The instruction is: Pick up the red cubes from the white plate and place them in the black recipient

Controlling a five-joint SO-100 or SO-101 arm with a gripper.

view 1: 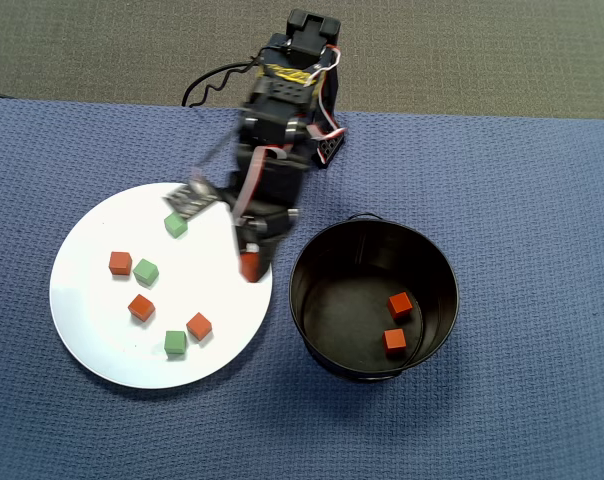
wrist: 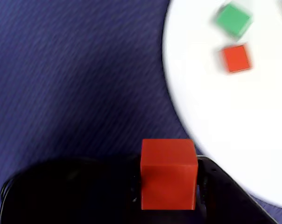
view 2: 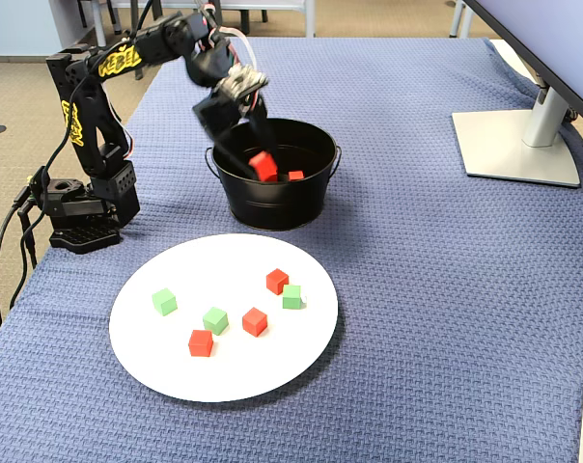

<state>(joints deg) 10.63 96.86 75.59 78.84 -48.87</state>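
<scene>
So a red cube [wrist: 168, 173] is clamped between the jaws of the gripper [view 1: 250, 264], lifted clear of the table. In the overhead view it's seen over the right edge of the white plate [view 1: 87, 330], just short of the black pot [view 1: 374, 298]; in the wrist view the held cube is framed against the blue woven cloth [wrist: 75, 74] with the plate rim off to the right.

Two red cubes [view 1: 400, 305] [view 1: 394, 342] can be made out on the pot's dark floor, near its right wall, close together. Three more red cubes [view 1: 120, 263] [view 1: 141, 307] [view 1: 199, 326] are left on the plate, mixed in with three green cubes [view 1: 176, 225] [view 1: 146, 272] [view 1: 176, 343].

From the fixed view, the plate is sat in front of the pot, with the arm's base [view 2: 79, 207] off to the left. A monitor stand [view 2: 518, 140] is parked well apart at the right.
</scene>
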